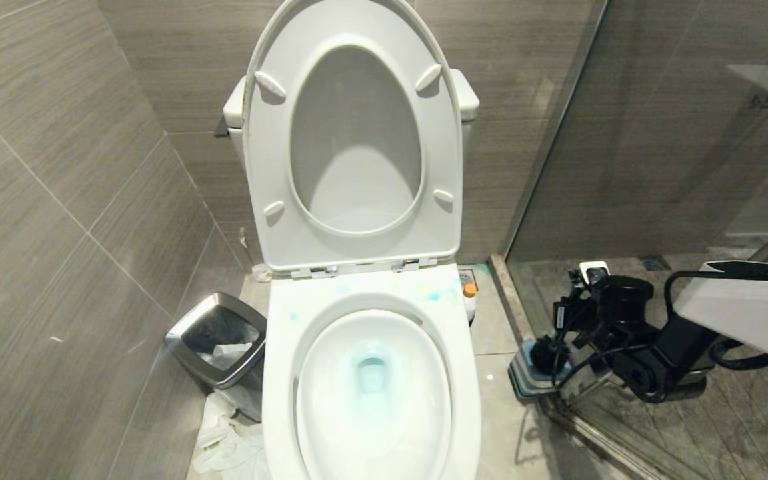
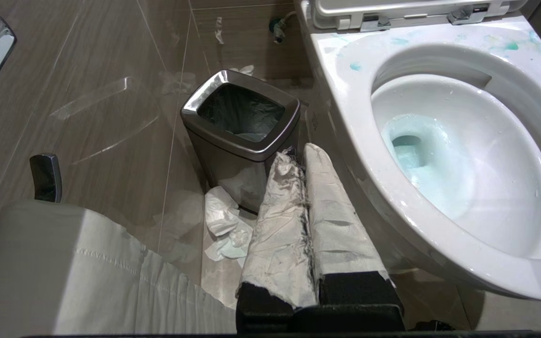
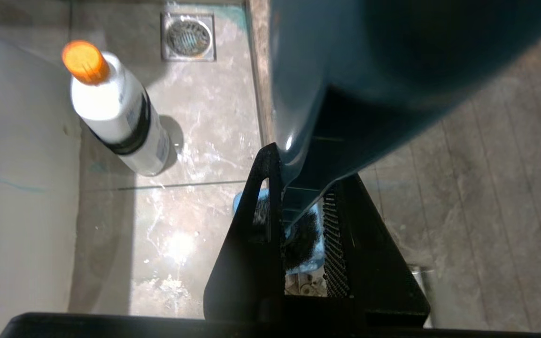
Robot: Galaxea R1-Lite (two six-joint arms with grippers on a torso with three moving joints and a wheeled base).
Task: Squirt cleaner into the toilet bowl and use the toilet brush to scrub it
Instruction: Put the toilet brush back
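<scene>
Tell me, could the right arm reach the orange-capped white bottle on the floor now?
Probably not yet: the right tool is shut on the slate-blue toilet brush. The floor around the orange-capped white bottle looks free.

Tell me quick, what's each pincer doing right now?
Left pincer: shut, holding nothing.
Right pincer: shut on the toilet brush handle, over its holder.

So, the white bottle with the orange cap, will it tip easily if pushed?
Probably yes: the bottle looks tall and narrow, standing upright on glossy floor tile. Once tipped, its round body would likely roll. Its smooth surface may also be slippery.
</scene>
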